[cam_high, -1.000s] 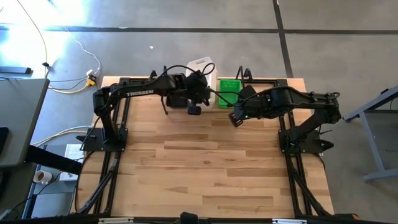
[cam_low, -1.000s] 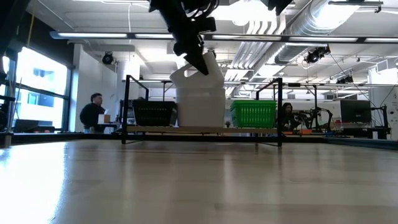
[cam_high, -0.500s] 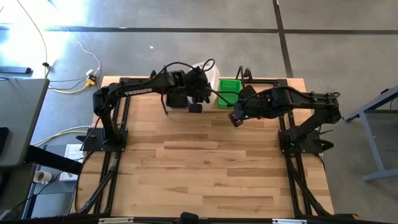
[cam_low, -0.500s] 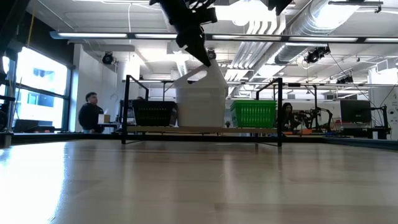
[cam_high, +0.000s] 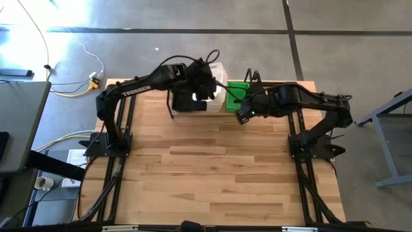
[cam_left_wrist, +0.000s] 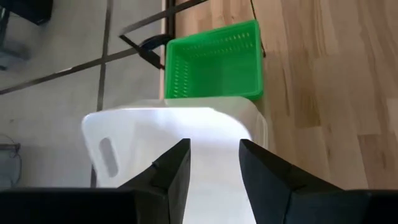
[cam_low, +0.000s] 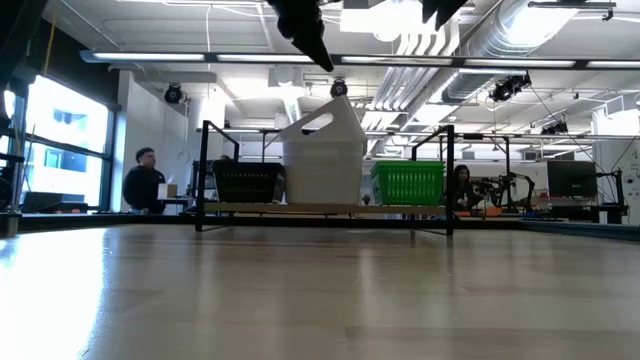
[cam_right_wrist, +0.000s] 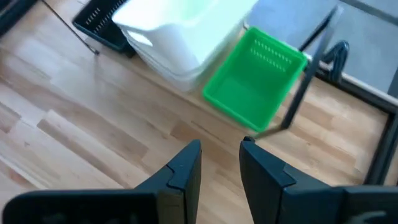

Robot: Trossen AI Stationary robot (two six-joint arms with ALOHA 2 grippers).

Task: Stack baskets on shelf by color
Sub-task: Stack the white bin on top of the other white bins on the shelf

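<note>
Left fingers (cam_left_wrist: 214, 165) now clear of white basket (cam_low: 322, 150)

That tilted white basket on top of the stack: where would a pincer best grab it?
Probably by the raised end wall of the white basket, at its handle slot, coming from above. It sits crooked on the white stack, open side up, so that thin rim is exposed.

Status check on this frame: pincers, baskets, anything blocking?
Left pincer open above the white baskets, which sit tilted mid-shelf. Right pincer open, empty, over the table near the green basket. Black basket at shelf's end. Nothing blocking.
</note>
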